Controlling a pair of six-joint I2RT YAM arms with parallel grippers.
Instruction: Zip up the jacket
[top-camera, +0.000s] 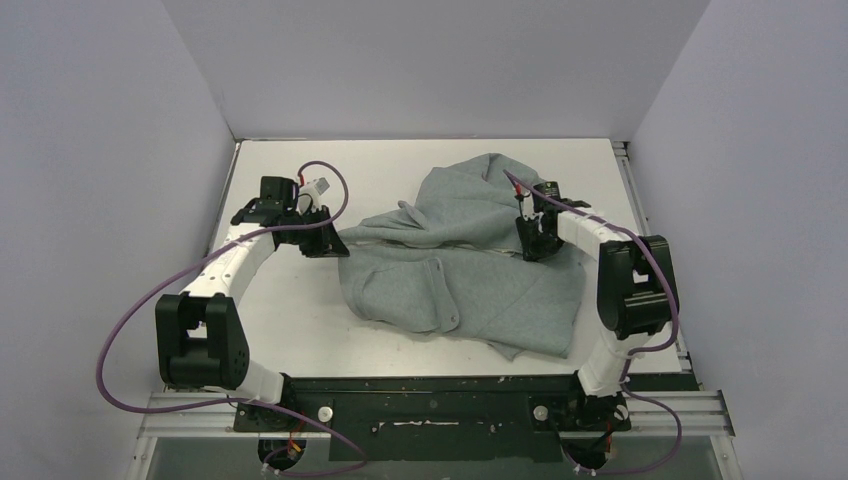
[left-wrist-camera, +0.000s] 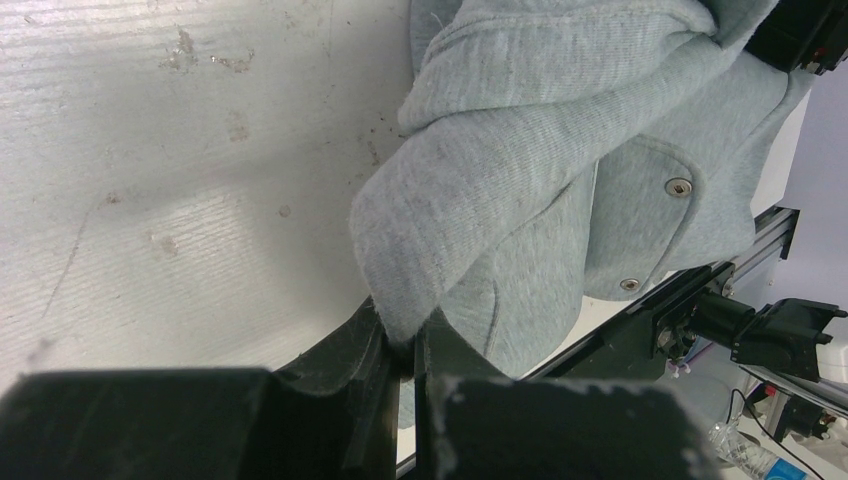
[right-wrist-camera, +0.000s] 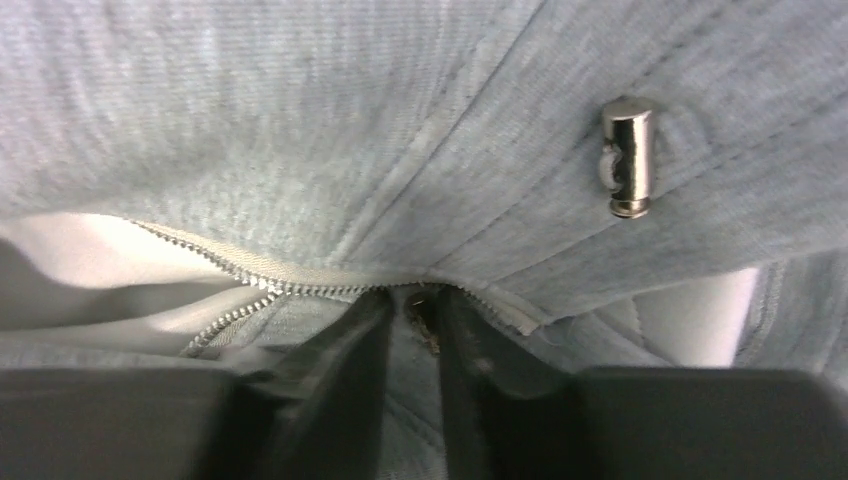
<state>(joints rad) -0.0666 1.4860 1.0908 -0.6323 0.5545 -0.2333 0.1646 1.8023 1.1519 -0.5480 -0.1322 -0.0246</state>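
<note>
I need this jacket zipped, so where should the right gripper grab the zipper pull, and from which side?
Pinch the dark zipper pull where the teeth rows meet, not the jacket fabric. Approach as the right gripper is lined up, one finger each side: the narrow tab dangles toward it and likely fits between the jaws.

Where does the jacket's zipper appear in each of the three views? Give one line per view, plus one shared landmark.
Top external: the zipper is the pale line running sideways across the middle of the jacket.
Left wrist: it cannot be made out.
Right wrist: lower centre, with its teeth converging.
Shared landmark: the grey jacket fabric, seen in all three views.
</note>
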